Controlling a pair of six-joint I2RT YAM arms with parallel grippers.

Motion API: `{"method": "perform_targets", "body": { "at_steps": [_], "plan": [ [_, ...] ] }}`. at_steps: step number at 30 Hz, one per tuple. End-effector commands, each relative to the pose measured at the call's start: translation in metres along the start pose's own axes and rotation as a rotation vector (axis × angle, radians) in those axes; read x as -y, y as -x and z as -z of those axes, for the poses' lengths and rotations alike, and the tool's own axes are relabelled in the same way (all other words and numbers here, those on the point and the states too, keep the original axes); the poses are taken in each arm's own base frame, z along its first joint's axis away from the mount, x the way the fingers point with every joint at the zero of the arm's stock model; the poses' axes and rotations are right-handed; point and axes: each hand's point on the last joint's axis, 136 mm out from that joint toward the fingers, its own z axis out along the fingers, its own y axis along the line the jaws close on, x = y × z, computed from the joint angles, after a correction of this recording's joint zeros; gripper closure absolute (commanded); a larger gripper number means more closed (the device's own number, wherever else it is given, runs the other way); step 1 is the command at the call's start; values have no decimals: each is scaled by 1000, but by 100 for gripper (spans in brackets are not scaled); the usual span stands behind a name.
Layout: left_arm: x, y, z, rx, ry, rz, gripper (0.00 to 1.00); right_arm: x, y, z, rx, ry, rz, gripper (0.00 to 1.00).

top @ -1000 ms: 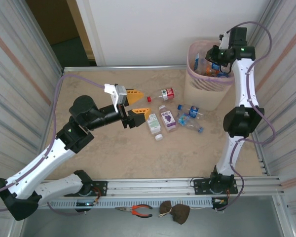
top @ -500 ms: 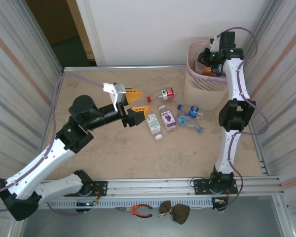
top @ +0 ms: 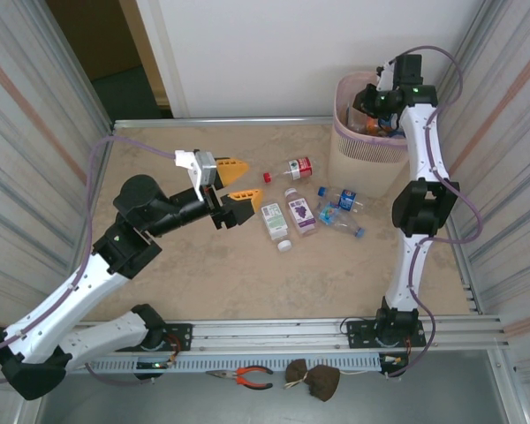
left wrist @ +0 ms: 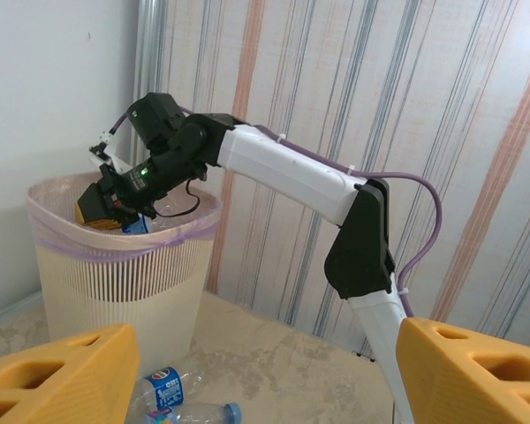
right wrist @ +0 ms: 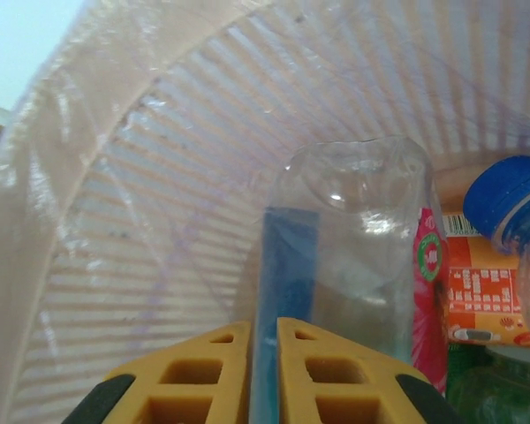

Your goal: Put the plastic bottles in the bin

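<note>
Counting several plastic bottles [right wrist: 353, 265] in the bin [top: 362, 163], about five loose on the table [top: 203, 283] beside it; right gripper [right wrist: 263, 325] pinched nearly closed over the bin, seemingly empty; left gripper [top: 246, 181] spread open, empty.

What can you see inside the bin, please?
The right claw is near a clear bottle inside the bin; beside it are a blue-capped bottle and an orange label. Anything deeper is covered.

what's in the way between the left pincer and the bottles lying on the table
Nothing visible. The open left pincer points toward the plastic bottles lying on the table, with just bare tabletop in the gap between them.
</note>
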Motion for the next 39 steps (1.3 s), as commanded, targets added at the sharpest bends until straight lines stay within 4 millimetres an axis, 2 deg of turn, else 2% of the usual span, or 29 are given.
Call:
{"method": "perform_targets", "body": {
  "at_steps": [1, 8, 13, 17, 23, 29, 35, 39],
  "plan": [
    [-5, 3, 7, 13, 34, 6, 23, -26, 13, 56, 71, 9, 32, 83],
    [-17, -18, 5, -61, 91, 8, 23, -42, 2, 103, 92, -7, 89, 80],
    [-36, -47, -2, -209, 159, -8, 23, -51, -16, 134, 104, -16, 126, 77],
    [-51, -71, -12, -335, 171, -12, 23, -51, -36, 156, 119, -35, 136, 76],
    [-82, -118, -31, -563, 182, -39, 25, -42, -78, 180, 118, -68, 129, 75],
    [-130, -179, -42, -863, 229, -142, 28, -37, -110, 208, 122, -108, 137, 74],
    [-175, -233, -48, -1125, 213, -256, 28, -33, -129, 232, 130, -151, 157, 73],
    [-201, -262, -56, -1196, 153, -288, 28, -33, -137, 243, 136, -159, 168, 73]
  ]
}}
